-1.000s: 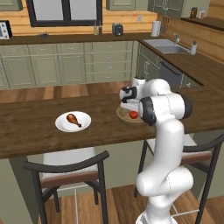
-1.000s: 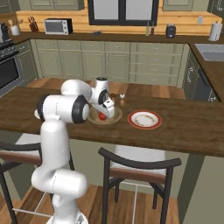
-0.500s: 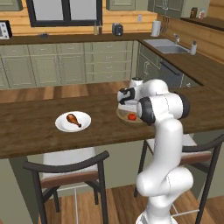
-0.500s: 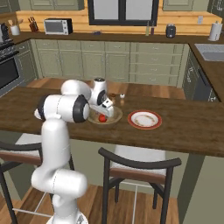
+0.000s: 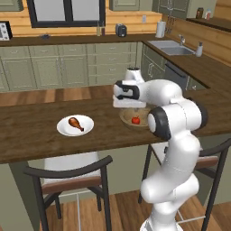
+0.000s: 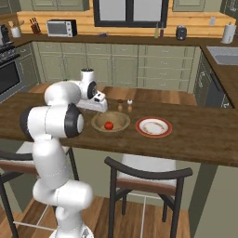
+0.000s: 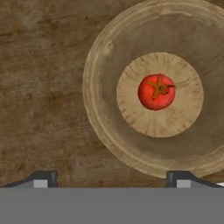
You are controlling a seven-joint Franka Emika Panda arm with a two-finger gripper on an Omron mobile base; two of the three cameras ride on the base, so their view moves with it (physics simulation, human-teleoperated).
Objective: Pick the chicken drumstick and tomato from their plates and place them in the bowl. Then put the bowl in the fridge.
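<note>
The tomato lies free in the middle of the wooden bowl on the dark wooden counter. My gripper hangs above the bowl's left rim, open, its fingertips wide apart with nothing between them. From the base, the tomato sits in the bowl just under my hand. The chicken drumstick rests on the plain white plate to the left. The red-rimmed plate stands bare to the right of the bowl. The fridge is out of view.
Two small shakers stand just behind the bowl. Two dark stools are tucked under the counter's front edge. Green cabinets, a sink and a microwave line the far walls.
The jaws have spread wider apart and the hand has drawn slightly up and back from the bowl. The tomato stays in the bowl.
</note>
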